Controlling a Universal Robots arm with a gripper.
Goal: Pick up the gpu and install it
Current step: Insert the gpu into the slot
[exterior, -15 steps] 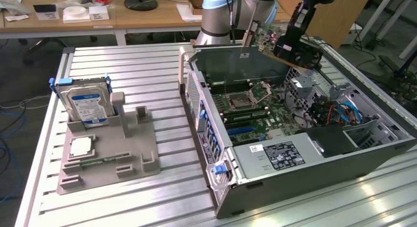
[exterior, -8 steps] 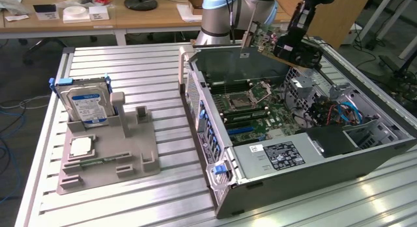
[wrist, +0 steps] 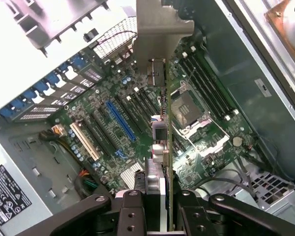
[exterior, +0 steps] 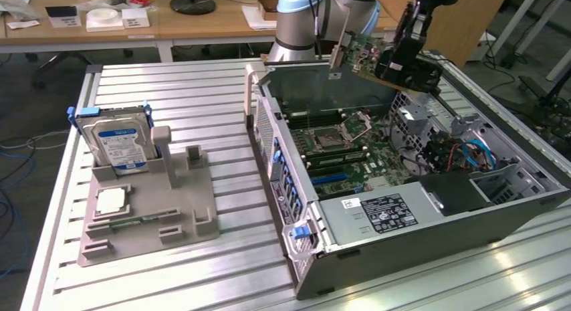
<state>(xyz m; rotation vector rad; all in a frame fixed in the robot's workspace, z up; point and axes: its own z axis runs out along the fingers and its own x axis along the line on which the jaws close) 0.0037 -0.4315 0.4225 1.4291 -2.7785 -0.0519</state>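
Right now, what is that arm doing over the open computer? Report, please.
Status: gripper shut on the gpu. It hangs above the open case, not seated. Nothing seen between it and the motherboard.

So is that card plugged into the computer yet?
Not yet: the gpu hangs in the jaws above the open case, clear of the motherboard.

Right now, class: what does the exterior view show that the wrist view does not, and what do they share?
Exterior view: the hard drive upright in a grey holder on the slatted table, beside the open case. Wrist view: the gpu edge-on above the expansion slots. Shared: the gripper shut on the gpu, held over the motherboard and its socket.
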